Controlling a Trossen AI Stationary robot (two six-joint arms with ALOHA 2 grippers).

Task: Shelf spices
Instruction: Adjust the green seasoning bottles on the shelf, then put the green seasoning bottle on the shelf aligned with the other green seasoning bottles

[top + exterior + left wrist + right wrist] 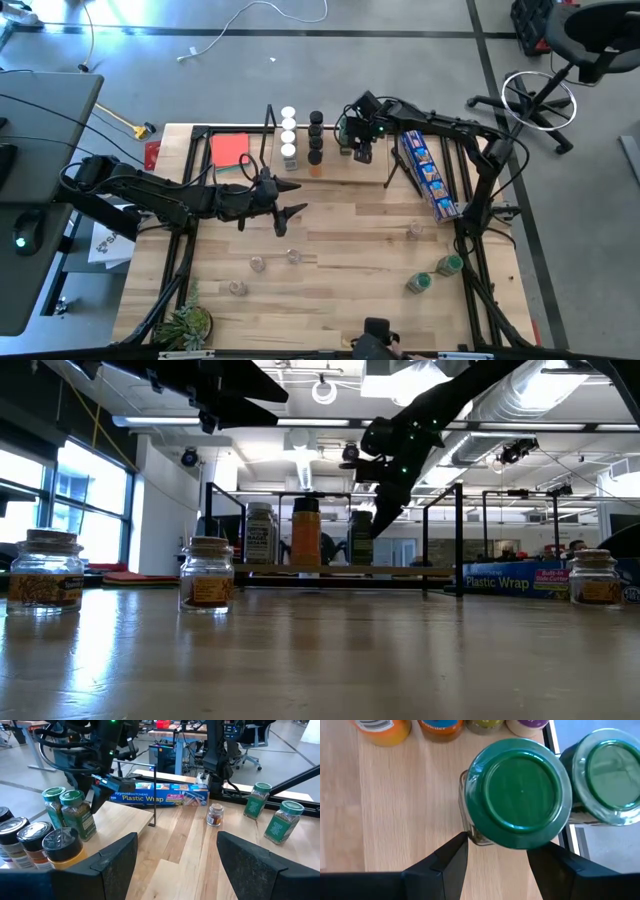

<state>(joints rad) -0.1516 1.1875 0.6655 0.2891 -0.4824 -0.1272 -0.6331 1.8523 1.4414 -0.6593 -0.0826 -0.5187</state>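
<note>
Two claws, left claw [290, 196] wide over wooden table [340, 250], right claw [362, 148] gripping green-lidded jar [520, 795] on shelf [330, 170].

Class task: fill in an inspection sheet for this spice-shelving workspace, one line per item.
Surface: light wooden table.
Job's things: shelf holds white-lidded, black-lidded and two green-lidded jars; small clear jars and green-lidded jars stand loose on the table.
Clutter: plastic wrap box, red card, small plant.
End effectors: right end effector around a green-lidded jar on the shelf; left end effector open above the table.
Cables: white cable on the floor.
Surroundings: office chair.
</note>
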